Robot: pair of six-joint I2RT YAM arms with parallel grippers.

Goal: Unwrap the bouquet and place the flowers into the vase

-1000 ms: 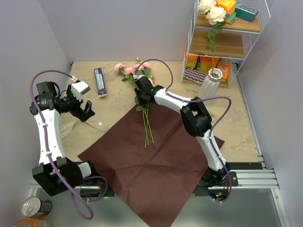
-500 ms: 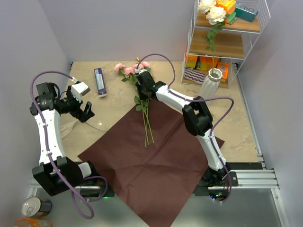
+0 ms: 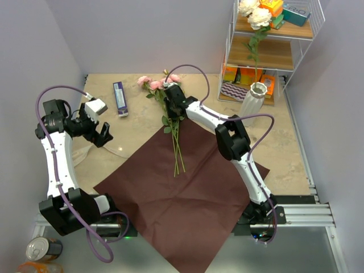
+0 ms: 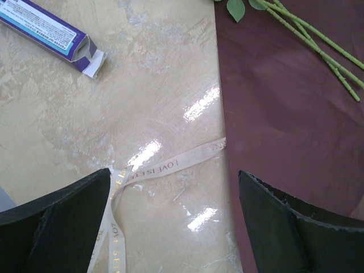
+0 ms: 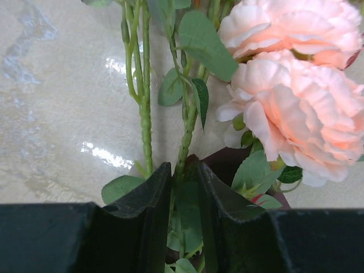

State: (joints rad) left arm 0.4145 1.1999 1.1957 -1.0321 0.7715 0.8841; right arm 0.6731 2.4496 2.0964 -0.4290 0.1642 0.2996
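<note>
Within right pincer (image 5: 183,190), one rose stem (image 5: 188,133)

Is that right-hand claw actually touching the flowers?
Touching. The right wrist view shows a stem and leaves of the flowers wedged between the right gripper fingers.

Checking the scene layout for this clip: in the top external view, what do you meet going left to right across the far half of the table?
left hand → purple box → flowers → vase
</note>
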